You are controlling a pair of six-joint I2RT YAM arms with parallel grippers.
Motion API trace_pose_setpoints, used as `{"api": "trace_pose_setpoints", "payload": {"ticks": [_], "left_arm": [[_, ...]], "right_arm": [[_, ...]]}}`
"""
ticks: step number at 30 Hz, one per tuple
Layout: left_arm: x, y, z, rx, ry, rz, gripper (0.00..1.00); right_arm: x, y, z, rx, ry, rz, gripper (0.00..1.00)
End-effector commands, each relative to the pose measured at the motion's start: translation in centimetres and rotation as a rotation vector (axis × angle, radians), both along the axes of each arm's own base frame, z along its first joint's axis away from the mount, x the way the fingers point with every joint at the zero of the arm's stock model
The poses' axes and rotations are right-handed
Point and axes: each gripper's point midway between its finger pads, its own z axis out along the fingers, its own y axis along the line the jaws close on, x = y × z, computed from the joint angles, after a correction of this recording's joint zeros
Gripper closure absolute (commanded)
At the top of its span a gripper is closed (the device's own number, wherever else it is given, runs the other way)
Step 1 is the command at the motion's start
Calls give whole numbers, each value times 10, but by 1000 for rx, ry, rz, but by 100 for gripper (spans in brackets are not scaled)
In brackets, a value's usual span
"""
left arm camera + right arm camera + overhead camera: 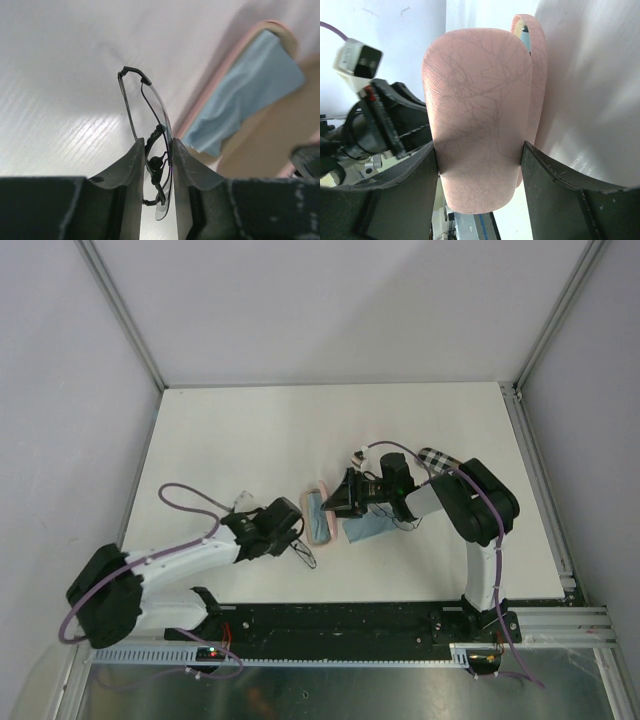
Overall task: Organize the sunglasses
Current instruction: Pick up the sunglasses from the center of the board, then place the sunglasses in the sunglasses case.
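You are facing a white table [300, 430] boxed by grey walls [330, 300], with open surface stretching to the far edge. Near the front, your left gripper [159, 150] is pinching the wire sunglasses [155, 135] beside the pink case [475, 100], which your right gripper [479, 150] is clamping.

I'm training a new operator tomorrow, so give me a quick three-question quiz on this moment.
1. True or false: the left end effector is shut on the wire glasses.
2. What is clamped in the right end effector? A) a bottle B) the pink case C) nothing
3. In the left wrist view, what colour is the cloth lying inside the pink case?

Key: 1 true; 2 B; 3 light blue.
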Motion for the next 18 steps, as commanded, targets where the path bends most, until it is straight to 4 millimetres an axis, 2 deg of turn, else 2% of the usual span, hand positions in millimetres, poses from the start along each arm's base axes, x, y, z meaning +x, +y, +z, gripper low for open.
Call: {"api": "trace_pose_setpoints", "payload": {"ticks": [1, 6, 10, 18], "left_arm": [[10, 15, 39, 91, -166, -171, 71], [17, 13, 73, 54, -326, -293, 69], [27, -7, 103, -86, -507, -402, 69], [60, -45, 146, -209, -751, -598, 70]], "right_arm": [[9, 2, 27, 43, -102, 2, 54], [9, 2, 27, 43, -101, 1, 54], [10, 1, 29, 45, -106, -2, 54], [10, -1, 30, 32, -106, -3, 54]]}}
